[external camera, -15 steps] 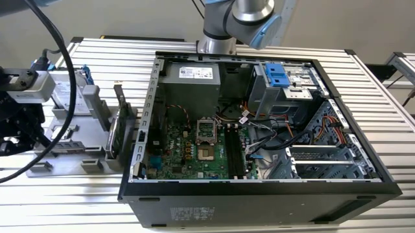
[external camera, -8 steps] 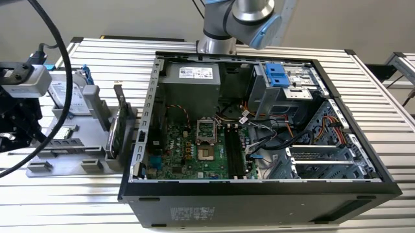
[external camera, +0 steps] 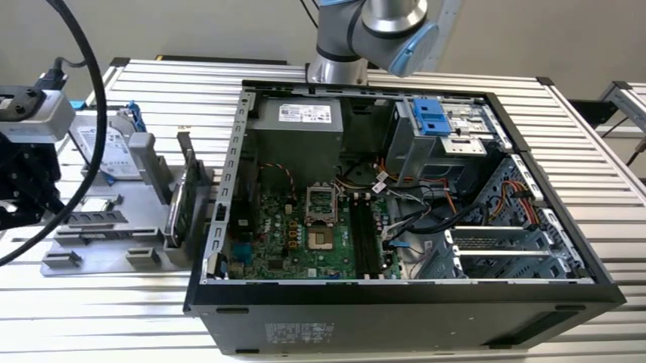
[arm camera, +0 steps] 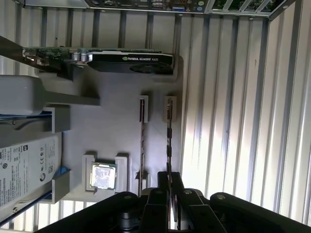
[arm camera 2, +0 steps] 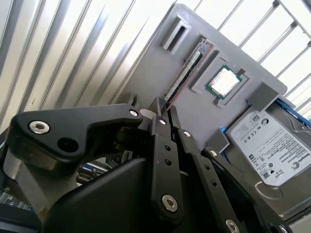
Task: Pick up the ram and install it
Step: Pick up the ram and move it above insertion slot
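A black metal computer tower case (external camera: 404, 291) lies open on a ribbed aluminium table (external camera: 101, 318), showing a green motherboard (external camera: 302, 234), a silver box-shaped power supply (external camera: 298, 132) and a blue plastic drive caddy (external camera: 429, 115). Just beside the case, on the exterior view's left, sits a grey plastic parts tray (external camera: 101, 261) – it carries a silver hard drive with a white label (arm camera 2: 269, 145), a small square processor chip (arm camera 2: 223, 81) and an upright black-shrouded graphics card (arm camera: 131, 62).

The robot's silver-grey tubular metal arm (external camera: 376, 26) has rounded joints, one closed by a light blue plastic cap (external camera: 412, 47). A thick black rubber cable (external camera: 89, 91) hangs from it. Its matte black gripper (arm camera 2: 164, 104) is made of flat jointed links, with round silver screw heads (arm camera 2: 39, 127) at the pivots.
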Robot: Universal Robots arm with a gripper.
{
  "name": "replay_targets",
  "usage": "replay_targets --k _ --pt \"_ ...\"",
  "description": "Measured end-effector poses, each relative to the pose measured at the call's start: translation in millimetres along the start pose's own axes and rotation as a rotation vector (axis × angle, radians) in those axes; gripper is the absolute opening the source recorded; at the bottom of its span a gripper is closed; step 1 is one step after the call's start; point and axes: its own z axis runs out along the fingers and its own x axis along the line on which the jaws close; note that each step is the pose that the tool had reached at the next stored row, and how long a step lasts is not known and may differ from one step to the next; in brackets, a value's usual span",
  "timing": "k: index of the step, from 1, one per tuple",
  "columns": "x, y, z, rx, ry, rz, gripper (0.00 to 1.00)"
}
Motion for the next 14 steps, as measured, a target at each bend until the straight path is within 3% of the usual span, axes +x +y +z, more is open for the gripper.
replay_targets --k 14 --pt "1.0 0.3 -16.2 -0.0001 0.0001 0.002 0.0"
